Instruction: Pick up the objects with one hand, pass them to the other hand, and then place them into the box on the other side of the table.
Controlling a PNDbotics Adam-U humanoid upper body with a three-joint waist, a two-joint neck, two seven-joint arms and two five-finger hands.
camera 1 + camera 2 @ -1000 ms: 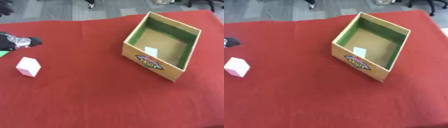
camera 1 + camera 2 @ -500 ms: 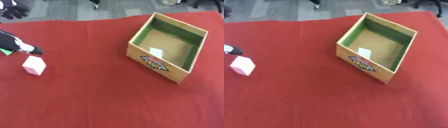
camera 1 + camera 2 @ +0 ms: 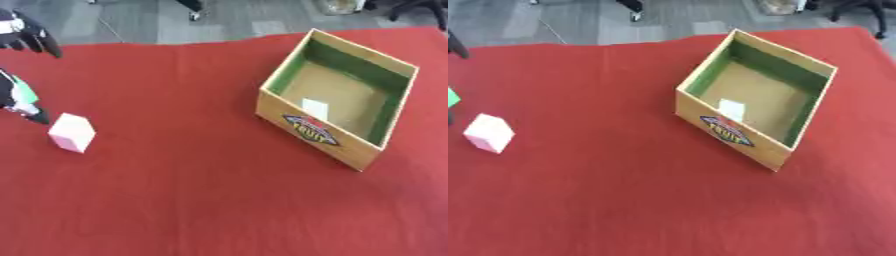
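I see the box (image 3: pixel 337 117) at 2 o'clock on the red desk (image 3: pixel 201 200), open, green inside, one small white piece (image 3: pixel 315 109) on its floor. The pale cube (image 3: pixel 72 132) sits at 9 o'clock on the cloth. My left hand (image 3: pixel 19 100) is just beside it at the edge, not touching; I cannot tell how its fingers stand. Since half a second ago, everything has slid right in view; the camera moved.

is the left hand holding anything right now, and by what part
Cannot be told. The left hand at the left edge has something green on it, mostly out of view. The pale pink block lies untouched.
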